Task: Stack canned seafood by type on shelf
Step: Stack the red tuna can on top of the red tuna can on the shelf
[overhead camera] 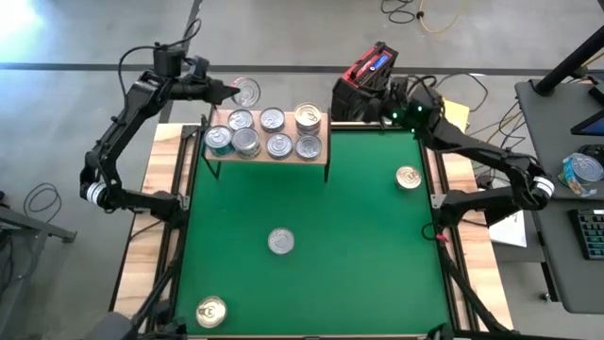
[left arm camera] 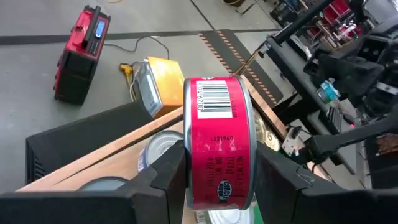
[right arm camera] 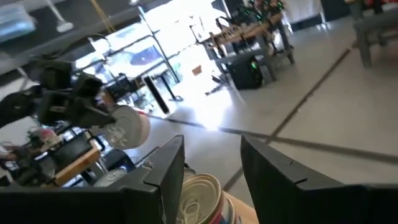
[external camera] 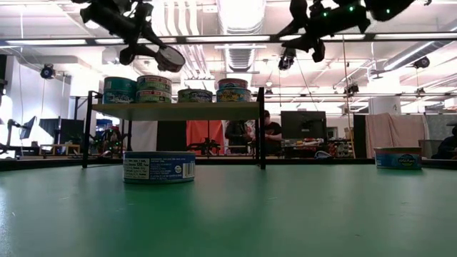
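Observation:
The light-wood shelf (overhead camera: 321, 121) stands at the far side of the green mat (overhead camera: 359, 264) and bears several tins of canned seafood (overhead camera: 271, 132), some of them stacked. My left gripper (overhead camera: 229, 92) hovers above the shelf's far left end, shut on a red-sided tin (left arm camera: 217, 124) with a silver lid (overhead camera: 247, 92). My right gripper (right arm camera: 211, 146) hangs high off the shelf's far right corner, open, with nothing between its fingers; a shelf tin (right arm camera: 200, 196) shows below it. Three loose tins (overhead camera: 409, 177) (overhead camera: 280, 241) (overhead camera: 210, 311) lie flat on the mat. My left gripper pinches the red tin between its two fingers (left arm camera: 166, 171), one on each flat end, so the curved red wall with the barcode (left arm camera: 214, 102) faces the wrist camera. The fingers reach in from the table's left side. The tin is lifted clear, tilted, above the shelf's tins.
A red and black box (overhead camera: 363, 74) sits on the floor beyond the shelf, close to my right gripper. A desk with a keyboard (overhead camera: 590, 231) stands to the right of the table. Open mat lies between the loose tins.

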### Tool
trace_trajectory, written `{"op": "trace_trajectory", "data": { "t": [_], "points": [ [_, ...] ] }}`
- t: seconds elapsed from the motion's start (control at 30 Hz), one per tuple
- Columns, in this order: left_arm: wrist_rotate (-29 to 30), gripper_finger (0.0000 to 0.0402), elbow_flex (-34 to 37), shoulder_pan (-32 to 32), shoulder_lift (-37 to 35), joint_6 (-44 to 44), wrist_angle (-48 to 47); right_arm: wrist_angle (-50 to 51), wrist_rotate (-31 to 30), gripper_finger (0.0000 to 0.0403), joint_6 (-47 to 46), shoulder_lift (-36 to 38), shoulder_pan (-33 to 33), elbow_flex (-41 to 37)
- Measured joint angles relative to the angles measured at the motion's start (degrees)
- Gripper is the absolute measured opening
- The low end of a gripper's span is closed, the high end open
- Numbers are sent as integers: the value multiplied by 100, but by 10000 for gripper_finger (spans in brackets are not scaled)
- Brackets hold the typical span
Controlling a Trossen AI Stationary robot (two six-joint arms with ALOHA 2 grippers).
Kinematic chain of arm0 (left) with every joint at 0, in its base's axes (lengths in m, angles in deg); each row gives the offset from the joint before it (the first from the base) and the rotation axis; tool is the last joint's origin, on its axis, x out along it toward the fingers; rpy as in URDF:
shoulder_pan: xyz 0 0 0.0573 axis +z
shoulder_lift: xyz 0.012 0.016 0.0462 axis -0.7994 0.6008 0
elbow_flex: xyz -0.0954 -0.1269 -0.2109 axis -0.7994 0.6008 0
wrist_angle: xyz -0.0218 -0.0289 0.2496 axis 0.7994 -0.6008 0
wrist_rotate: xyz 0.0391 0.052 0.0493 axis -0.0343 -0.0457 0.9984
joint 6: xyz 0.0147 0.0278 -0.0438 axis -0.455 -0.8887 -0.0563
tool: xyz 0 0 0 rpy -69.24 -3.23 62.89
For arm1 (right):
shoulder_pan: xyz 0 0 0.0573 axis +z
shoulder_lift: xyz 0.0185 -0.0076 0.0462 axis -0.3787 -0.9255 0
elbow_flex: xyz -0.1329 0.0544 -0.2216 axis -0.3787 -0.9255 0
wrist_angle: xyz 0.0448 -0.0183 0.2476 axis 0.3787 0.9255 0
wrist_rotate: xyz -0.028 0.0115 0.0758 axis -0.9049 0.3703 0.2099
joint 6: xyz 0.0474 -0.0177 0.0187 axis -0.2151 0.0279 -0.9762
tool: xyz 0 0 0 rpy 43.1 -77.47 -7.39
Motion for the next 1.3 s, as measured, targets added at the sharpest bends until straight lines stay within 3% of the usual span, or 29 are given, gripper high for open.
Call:
{"op": "trace_trajectory", "data": {
  "t": [0.17,0.33,0.5,0.77,0.9,1.3],
  "points": [
    [48,126,-204,288,100,-95,-627,1333,-4,134,-15,-8,-59,803],
    [-698,126,-98,559,169,-130,-612,2180,-5,125,73,-11,-55,1425],
    [-939,126,-44,573,401,-400,-782,2217,-17,121,161,-11,-55,1514],
    [-834,126,-40,570,502,-379,-1162,2265,-4,130,518,-108,-52,1294],
    [-443,126,-40,568,474,-175,-1237,2367,5,125,526,-169,-52,1143],
    [-295,126,-40,551,535,876,-1271,2362,448,100,527,-190,-52,1129]
  ]
}}
